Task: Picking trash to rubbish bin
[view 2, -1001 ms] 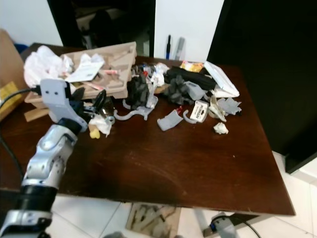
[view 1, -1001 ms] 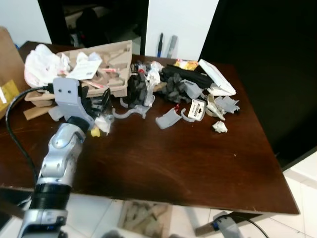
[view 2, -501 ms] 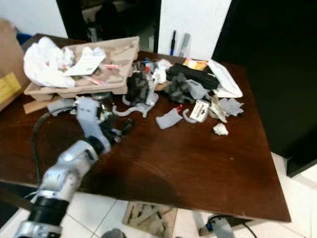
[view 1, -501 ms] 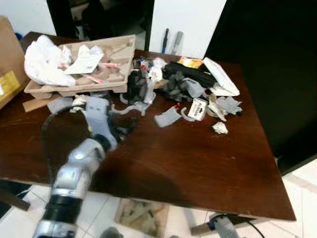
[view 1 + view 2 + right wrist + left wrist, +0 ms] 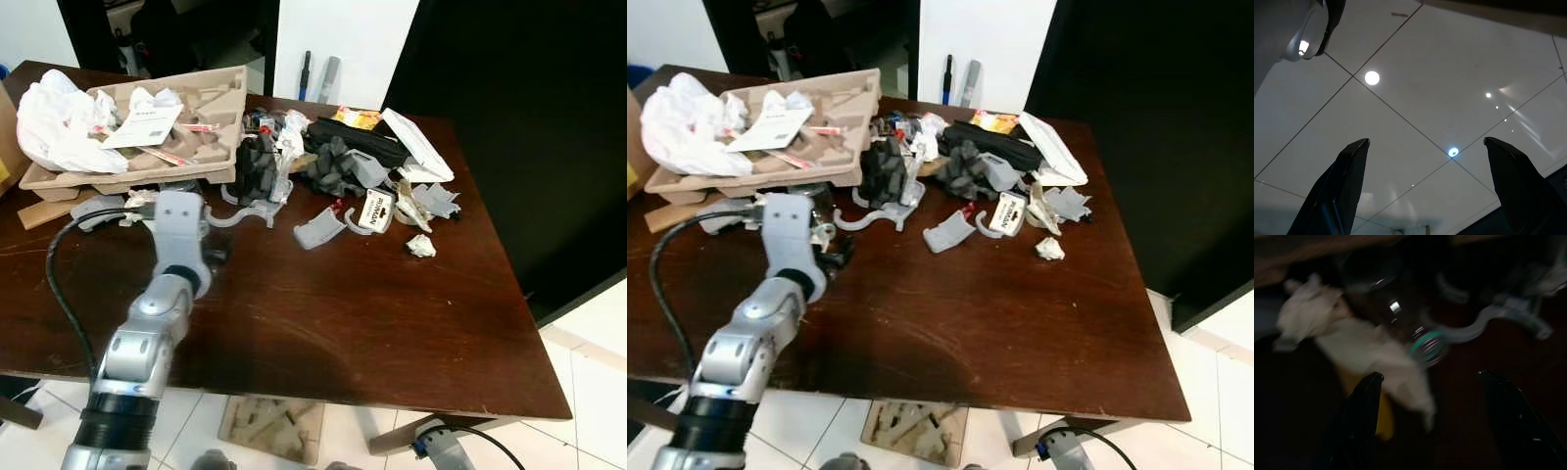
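Your left gripper hangs with its 2 fingers spread, framing the white wad on the table by the tray, seemingly lined up to pinch it.

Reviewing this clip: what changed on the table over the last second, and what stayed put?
The left gripper came down toward the table, and now hangs open above the crumpled white paper near the cardboard tray, without holding it. The view shifted because the head camera moved. The trash pile, including the small white wad, lies as before.
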`<state>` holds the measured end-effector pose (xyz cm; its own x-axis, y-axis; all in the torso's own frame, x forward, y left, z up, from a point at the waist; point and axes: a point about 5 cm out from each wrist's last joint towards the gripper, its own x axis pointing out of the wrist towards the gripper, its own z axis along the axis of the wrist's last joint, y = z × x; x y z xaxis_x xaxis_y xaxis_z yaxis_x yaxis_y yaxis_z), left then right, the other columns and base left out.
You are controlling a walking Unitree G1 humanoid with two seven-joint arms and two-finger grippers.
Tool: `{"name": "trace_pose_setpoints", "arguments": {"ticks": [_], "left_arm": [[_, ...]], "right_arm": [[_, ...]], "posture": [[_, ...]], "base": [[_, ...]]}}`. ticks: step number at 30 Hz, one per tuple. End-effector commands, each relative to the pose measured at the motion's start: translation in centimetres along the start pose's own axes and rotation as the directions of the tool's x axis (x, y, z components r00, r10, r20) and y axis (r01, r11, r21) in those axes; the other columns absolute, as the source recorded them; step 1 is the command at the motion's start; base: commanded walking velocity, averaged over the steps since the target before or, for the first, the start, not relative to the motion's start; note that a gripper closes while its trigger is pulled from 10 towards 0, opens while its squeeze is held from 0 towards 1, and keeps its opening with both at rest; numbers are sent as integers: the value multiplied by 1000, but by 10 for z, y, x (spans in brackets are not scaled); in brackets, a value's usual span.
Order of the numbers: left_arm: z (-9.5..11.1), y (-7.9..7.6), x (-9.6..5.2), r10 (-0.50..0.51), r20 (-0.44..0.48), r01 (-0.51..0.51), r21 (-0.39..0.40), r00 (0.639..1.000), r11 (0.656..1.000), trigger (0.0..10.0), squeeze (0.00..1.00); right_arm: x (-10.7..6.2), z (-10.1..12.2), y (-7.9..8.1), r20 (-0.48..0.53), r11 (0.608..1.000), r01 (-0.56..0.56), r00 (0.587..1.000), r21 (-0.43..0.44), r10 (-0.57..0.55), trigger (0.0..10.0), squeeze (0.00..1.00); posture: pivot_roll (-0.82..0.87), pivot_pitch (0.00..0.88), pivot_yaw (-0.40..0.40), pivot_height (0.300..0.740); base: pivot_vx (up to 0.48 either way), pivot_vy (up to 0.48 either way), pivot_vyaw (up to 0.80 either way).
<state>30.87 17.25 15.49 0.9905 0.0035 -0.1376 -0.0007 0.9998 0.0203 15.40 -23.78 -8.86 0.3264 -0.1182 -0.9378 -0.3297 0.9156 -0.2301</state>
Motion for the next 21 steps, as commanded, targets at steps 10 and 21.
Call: {"name": "trace_pose_setpoints", "arguments": {"ticks": [10, 21], "left_arm": [[-8, 19, -16, 120, -62, -118, 44, 991, 992, 10000, 0], [-16, 26, -15, 147, -81, -145, 29, 986, 989, 10000, 0]], "right_arm": [[-1, -4, -4, -22, 999, 1, 1000, -35, -2, 10000, 0], [-1, -4, -5, -24, 999, 3, 1000, -38, -3, 10000, 0]], "posture": [[223, 126, -102, 740], [218, 131, -105, 740]], "base": [[0, 0, 0], [0, 0, 0]]}}
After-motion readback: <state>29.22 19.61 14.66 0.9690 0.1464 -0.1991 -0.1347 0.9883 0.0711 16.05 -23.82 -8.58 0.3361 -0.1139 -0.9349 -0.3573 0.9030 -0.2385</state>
